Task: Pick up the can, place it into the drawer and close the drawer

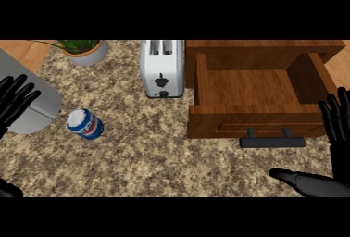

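Can [85,124]: one, blue with a white top, on the speckled counter [157,162] just right of the left hand [15,102] and well left of the right hand [336,125]; whether it stands or lies is unclear. Neither hand touches it. Both hands are spread wide with straight fingers, holding nothing, one at each side edge.

One wooden drawer [219,122] is pulled open just left of the right hand's fingers, its whole floor in view, with one dark handle [273,141] on its front. One toaster [162,67] stands against the drawer's far-left side. One potted plant [85,50] sits beyond the left hand, and one grey rounded object [37,109] lies beside that hand.

Bare counter runs from the can to the drawer front and between the hands.
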Tool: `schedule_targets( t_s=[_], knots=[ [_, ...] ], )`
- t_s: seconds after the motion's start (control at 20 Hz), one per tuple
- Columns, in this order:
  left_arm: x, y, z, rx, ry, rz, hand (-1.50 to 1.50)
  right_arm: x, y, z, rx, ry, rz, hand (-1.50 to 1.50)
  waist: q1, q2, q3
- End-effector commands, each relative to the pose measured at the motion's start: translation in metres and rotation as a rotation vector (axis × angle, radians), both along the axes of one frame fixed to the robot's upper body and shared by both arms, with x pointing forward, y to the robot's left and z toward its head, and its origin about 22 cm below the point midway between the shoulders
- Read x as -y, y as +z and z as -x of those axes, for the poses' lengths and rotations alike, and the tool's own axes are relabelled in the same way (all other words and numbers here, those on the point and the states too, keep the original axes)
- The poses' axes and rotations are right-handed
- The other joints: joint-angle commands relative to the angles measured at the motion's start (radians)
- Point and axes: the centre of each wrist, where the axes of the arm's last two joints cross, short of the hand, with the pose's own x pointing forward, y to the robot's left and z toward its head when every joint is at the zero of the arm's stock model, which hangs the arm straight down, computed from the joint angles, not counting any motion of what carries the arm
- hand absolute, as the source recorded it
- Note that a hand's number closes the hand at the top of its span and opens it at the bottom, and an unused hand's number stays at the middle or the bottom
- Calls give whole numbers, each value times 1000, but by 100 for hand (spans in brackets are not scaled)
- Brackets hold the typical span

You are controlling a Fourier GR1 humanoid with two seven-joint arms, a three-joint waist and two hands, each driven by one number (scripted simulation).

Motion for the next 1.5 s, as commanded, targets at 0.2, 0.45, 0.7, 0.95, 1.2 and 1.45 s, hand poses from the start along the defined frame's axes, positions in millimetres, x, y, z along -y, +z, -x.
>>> schedule_targets(
  t_s=[0.2,0.45,0.7,0.95,1.2,1.45],
  knots=[
    [-58,28,-5,-69,-37,-25,-150,43,-17,34,-46,-33,-1,-150,3,-4,0],
    [-68,9,12,-71,-11,4,-150,60,-24,57,-33,-46,-3,-150,4,-5,0],
    [-88,23,12,-117,14,73,-150,69,-16,61,-38,-38,-11,-150,5,-5,0],
    [-71,33,-13,-224,-29,161,-150,77,-18,59,-28,-36,-15,-150,2,-4,1],
    [-84,26,-5,-250,-4,190,-150,87,-23,86,-50,-40,-22,-150,1,-5,0],
    [-55,13,-27,-299,-38,222,-150,95,-15,92,-32,-13,2,-150,1,-4,0]
  ],
)
